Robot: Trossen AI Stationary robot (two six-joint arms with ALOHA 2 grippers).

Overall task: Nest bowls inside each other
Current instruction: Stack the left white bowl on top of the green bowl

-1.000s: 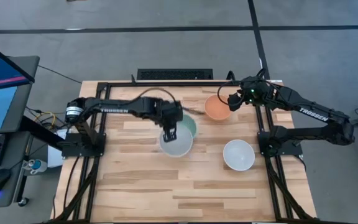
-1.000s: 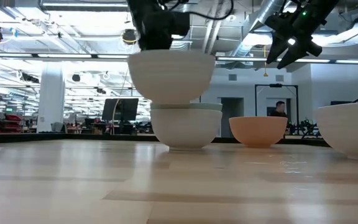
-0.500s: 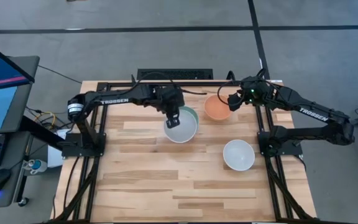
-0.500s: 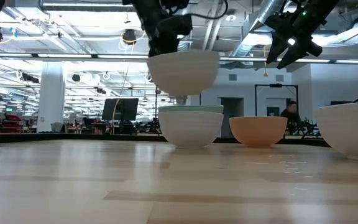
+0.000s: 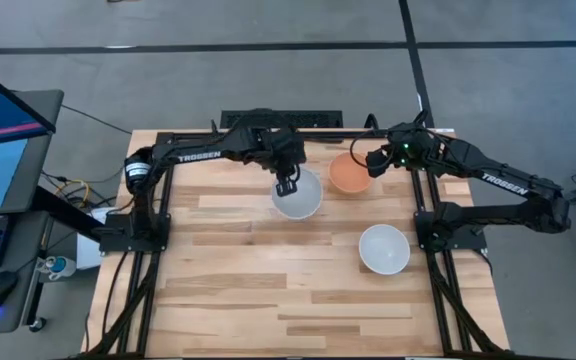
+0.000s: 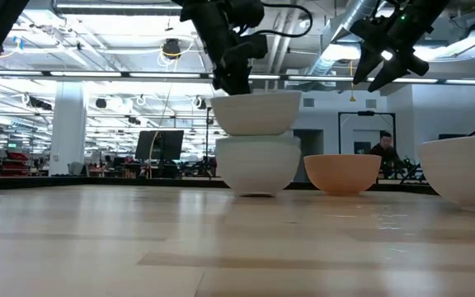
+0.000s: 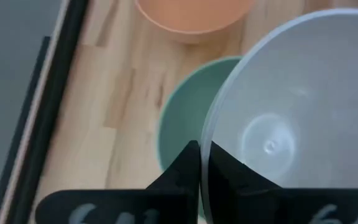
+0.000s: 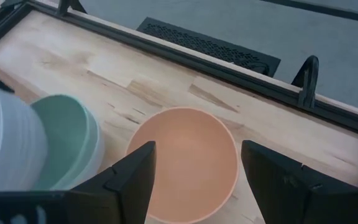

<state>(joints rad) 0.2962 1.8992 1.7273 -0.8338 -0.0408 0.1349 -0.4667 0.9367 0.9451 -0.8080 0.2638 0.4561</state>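
Jaws of the left gripper (image 5: 286, 186) were pinched tight on the rim of a white bowl (image 5: 298, 196), which hung just under them, upright and mouth up. Straight below that bowl sat the mint green bowl (image 7: 185, 124), itself nested in another white bowl (image 6: 257, 167); in the low view the carried bowl had its base about at the stack's rim, and whether they touched could not be told. From the left wrist view the green rim showed offset to one side of the held bowl, so the alignment looked close, not exact. My judgement: the coming move turned on lowering straight down and letting go.

Beside the stack stood the orange bowl (image 5: 349, 173), and the right gripper (image 5: 375, 161) hovered above its far edge with its jaws spread wide and empty, the nearer arm for that bowl. A last white bowl (image 5: 384, 249) stood well apart on the wooden table (image 5: 228, 290).
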